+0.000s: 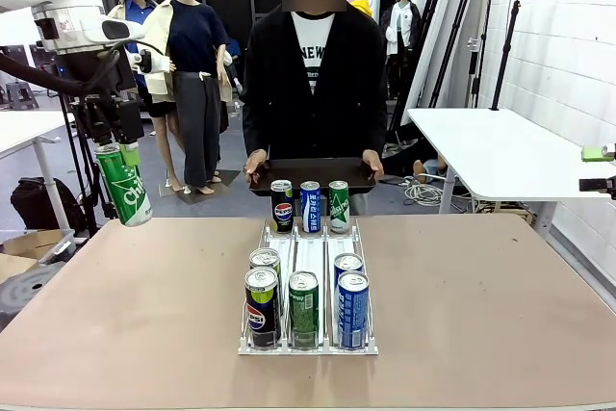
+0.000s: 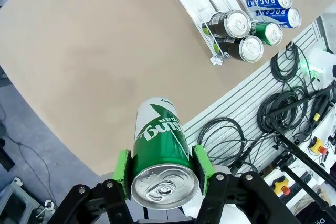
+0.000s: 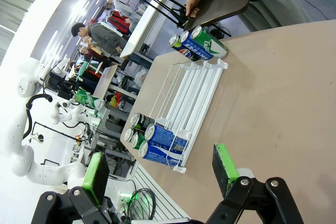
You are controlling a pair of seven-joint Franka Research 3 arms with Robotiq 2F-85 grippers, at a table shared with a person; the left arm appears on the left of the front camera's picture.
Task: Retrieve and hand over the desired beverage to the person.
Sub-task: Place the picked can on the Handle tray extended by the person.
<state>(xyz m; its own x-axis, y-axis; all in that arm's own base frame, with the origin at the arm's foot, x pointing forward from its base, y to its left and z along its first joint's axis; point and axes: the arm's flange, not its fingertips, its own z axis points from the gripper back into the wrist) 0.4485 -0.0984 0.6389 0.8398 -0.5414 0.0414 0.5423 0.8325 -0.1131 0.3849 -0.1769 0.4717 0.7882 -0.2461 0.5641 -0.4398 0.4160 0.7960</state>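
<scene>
My left gripper (image 1: 117,149) is shut on a green soda can (image 1: 125,187), held tilted in the air above the table's far left corner. From the left wrist, the can (image 2: 160,140) sits between the green pads (image 2: 123,174), top toward the camera, with the gripper (image 2: 164,177) closed around it. The person (image 1: 313,74) stands at the far side, both hands holding a dark tray (image 1: 313,174) level at the table edge. My right gripper (image 3: 157,169) is open and empty over the table's right side, and its fingers (image 1: 597,153) show at the picture's right edge.
A white wire rack (image 1: 308,346) stands mid-table, with several cans at its near end and three at the far end (image 1: 310,205). The same rack (image 3: 194,85) runs toward the person. White side tables (image 1: 500,146) flank the scene. Cables hang below the near table edge (image 2: 273,108).
</scene>
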